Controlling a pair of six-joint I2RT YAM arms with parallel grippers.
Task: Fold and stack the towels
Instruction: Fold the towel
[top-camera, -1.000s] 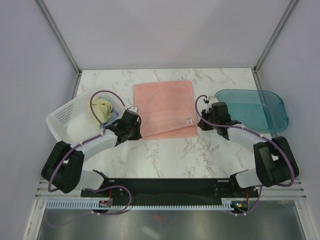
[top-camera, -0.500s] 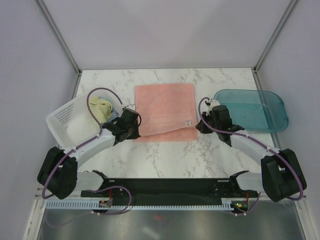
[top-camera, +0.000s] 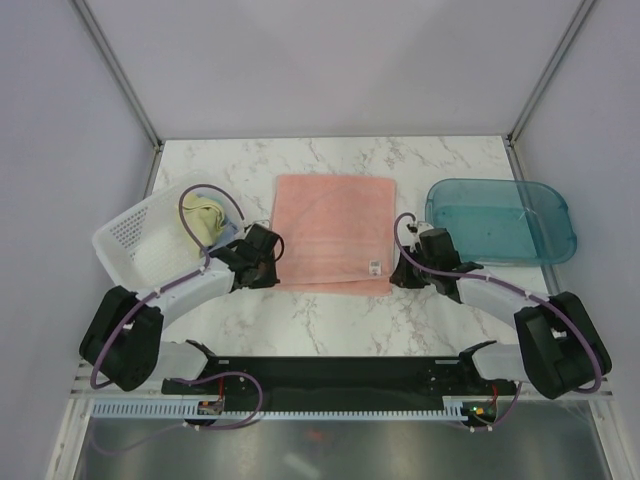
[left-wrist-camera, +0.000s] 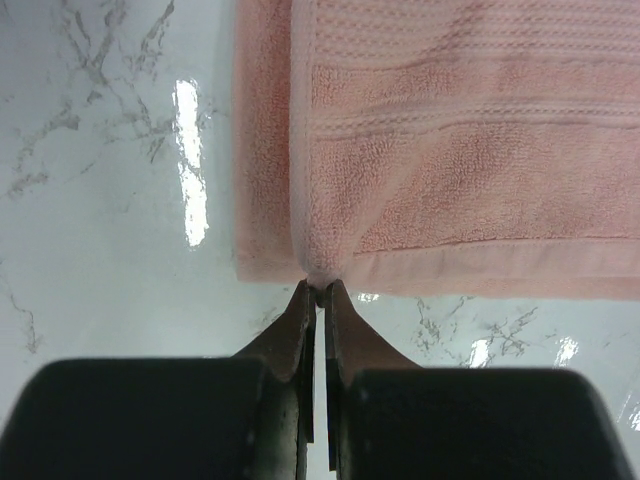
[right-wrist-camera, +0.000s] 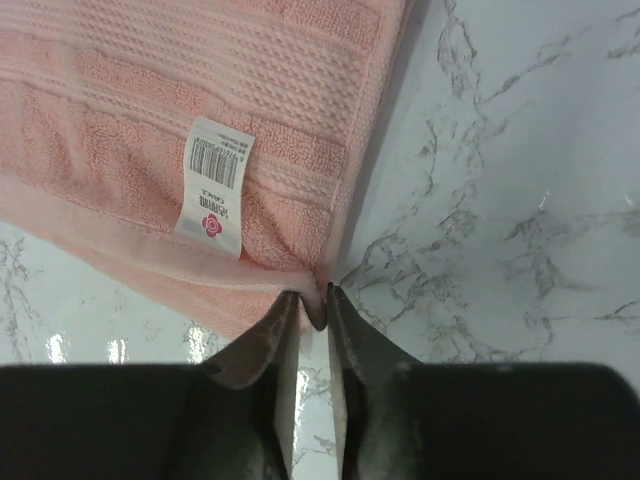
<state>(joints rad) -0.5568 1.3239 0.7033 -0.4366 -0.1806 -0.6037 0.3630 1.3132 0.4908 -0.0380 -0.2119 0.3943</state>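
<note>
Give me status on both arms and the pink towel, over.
Left tool shut on pink towel, near-left corner. Right tool opening at near-right corner. Towel folded double on table. Basket, tray stand clear.

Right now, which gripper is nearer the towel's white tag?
Right. The right gripper is opening at the pink towel's near corner beside the tag; the left gripper pinches the opposite near corner.

We've got a white marble-look tabletop (top-camera: 330, 320) here, glossy with grey veins. Flat on it mid-table lies a salmon-pink terry towel (top-camera: 330, 225), folded double. There's a white perforated plastic basket (top-camera: 125, 235) on the left and a teal translucent plastic tray (top-camera: 500, 215) on the right, both apart from the towel.
</note>
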